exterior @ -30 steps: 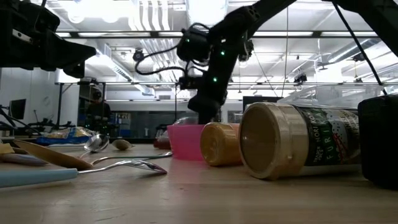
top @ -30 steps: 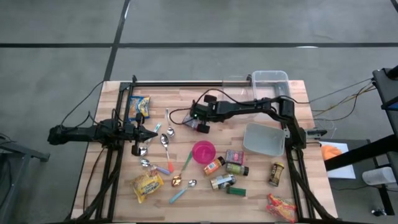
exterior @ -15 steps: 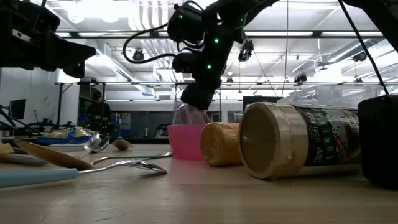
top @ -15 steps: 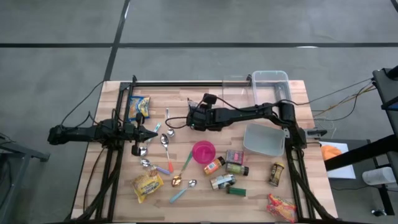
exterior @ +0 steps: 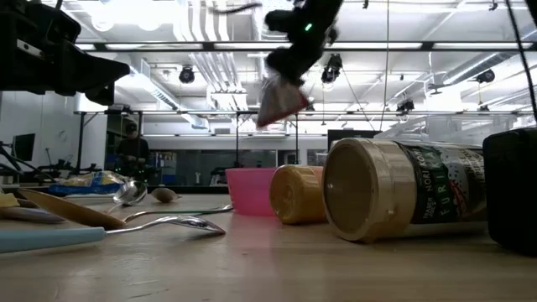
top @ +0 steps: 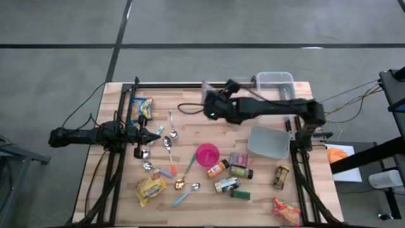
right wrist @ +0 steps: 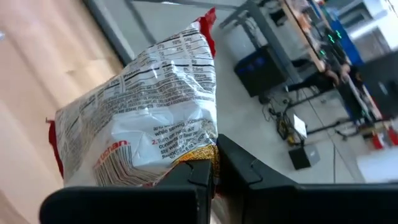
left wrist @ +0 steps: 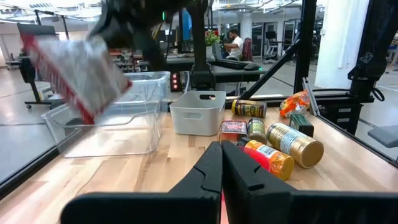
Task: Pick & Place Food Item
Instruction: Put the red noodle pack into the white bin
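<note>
Packet (right wrist: 149, 118), crinkly foil w/ red edges, hangs pinched in right gripper (right wrist: 211, 163) above the wooden table (top: 190, 136), near the clear plastic bin (top: 274, 84). Left gripper (left wrist: 221, 163) closed, empty, over the metal spoons (top: 168, 140) at table's left.

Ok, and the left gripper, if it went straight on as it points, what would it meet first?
Likely the spoons just ahead of the left gripper; if it rides above them, the pink bowl. Height is unclear.

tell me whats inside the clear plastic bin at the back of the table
The clear bin looks empty: only its floor shows through the walls in the left wrist view. The right gripper, shut on a snack packet, is held raised beside it, not yet over it.
</note>
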Available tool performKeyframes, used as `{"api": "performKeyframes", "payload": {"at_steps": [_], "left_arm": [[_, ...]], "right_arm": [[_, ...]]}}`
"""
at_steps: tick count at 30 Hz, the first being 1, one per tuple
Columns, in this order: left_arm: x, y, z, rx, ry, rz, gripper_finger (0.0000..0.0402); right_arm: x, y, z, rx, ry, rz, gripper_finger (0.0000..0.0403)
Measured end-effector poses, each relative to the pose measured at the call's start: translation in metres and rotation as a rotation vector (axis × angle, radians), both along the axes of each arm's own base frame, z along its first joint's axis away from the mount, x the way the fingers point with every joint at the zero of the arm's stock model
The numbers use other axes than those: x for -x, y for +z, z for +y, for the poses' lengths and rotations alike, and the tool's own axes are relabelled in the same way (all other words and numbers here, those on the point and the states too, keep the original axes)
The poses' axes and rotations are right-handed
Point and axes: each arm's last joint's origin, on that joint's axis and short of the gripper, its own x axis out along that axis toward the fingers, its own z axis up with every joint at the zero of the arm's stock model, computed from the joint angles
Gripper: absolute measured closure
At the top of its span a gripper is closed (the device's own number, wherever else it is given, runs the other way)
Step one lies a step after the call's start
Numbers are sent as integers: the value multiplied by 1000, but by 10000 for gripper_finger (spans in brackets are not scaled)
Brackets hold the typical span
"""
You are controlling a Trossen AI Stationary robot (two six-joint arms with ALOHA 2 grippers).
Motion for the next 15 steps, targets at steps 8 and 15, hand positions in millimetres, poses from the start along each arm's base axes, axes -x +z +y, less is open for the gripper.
{"api": "performKeyframes", "payload": {"at_steps": [8, 15], "left_arm": [[0, 0, 0, 0, 0, 1, 401], [0, 0, 0, 0, 0, 0, 401]], "right_arm": [[81, 61, 0, 10, -202, -165, 391], [136, 78, -5, 18, -368, -244, 391]]}}
